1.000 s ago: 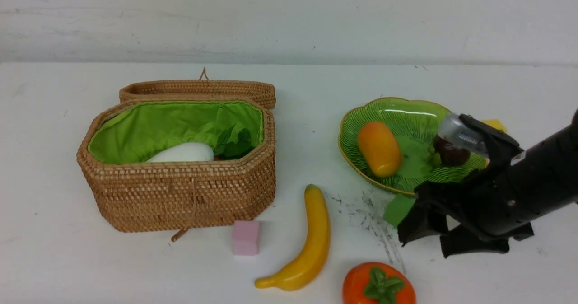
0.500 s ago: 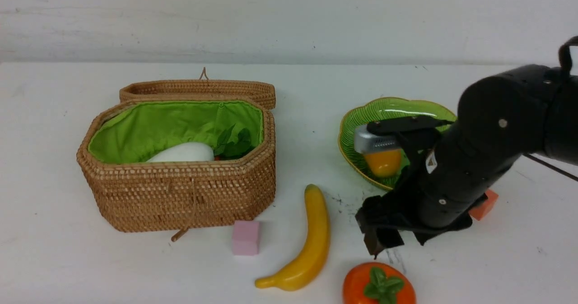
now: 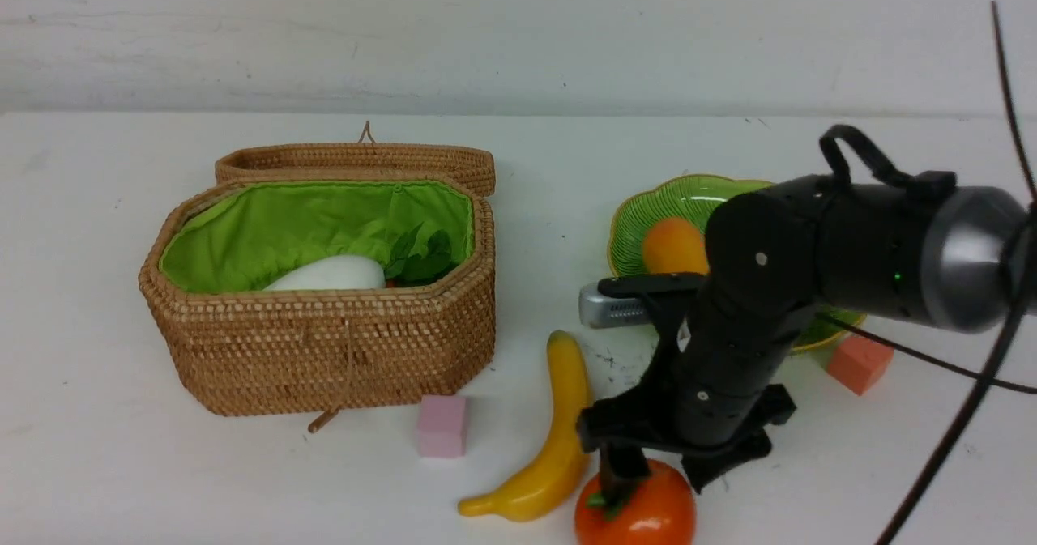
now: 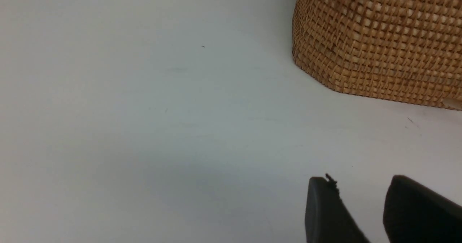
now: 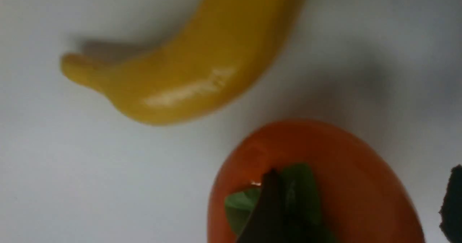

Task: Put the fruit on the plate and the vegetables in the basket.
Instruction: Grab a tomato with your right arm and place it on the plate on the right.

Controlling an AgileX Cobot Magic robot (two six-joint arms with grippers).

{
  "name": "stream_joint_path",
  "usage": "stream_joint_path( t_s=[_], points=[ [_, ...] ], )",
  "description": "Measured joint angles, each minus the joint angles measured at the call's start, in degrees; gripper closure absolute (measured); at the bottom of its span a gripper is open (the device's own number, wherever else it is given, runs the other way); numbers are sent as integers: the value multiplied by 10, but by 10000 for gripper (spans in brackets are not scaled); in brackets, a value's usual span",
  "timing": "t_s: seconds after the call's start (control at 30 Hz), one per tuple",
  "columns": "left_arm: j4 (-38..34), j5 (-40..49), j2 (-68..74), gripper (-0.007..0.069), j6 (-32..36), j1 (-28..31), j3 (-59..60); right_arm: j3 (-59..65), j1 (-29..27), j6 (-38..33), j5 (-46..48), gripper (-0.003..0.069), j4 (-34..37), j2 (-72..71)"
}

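Observation:
The round orange-red fruit (image 3: 648, 519) lies at the table's near edge, next to the yellow banana (image 3: 559, 440). My right gripper (image 3: 660, 480) is open and down over the fruit. In the right wrist view one finger rests on the green leafy top of the fruit (image 5: 325, 163), the other stands off its side, and the banana (image 5: 195, 69) lies beyond. The mango (image 3: 672, 245) lies on the green plate (image 3: 648, 205). The small purple fruit is hidden behind my arm. The basket (image 3: 324, 351) holds the white eggplant (image 3: 328, 274) and green leaves (image 3: 421, 257). My left gripper (image 4: 361, 185) is open and empty.
A pink foam cube (image 3: 441, 425) sits in front of the basket and an orange cube (image 3: 859, 363) by the plate's near right rim. The basket's lid (image 3: 356, 160) lies open behind it. The basket's woven wall (image 4: 379, 40) shows in the left wrist view.
My right arm has swung from the plate leftward and down onto the orange-red fruit. The fruit has shifted a little left toward the banana.

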Motion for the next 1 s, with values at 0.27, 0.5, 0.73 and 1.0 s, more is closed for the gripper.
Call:
stream_joint_path(
  t_s=[0.27, 0.5, 0.73, 1.0],
  points=[
    [0, 0, 0, 386, 0, 0, 0, -6, 4, 1, -3, 84, 47, 28],
    [0, 0, 0, 386, 0, 0, 0, 2, 4, -14, 27, 106, -5, 5],
    [0, 0, 0, 386, 0, 0, 0, 1, -12, -14, 71, 106, -86, -37],
    [0, 0, 0, 386, 0, 0, 0, -109, -133, -14, 29, 107, -92, -74]
  ],
)
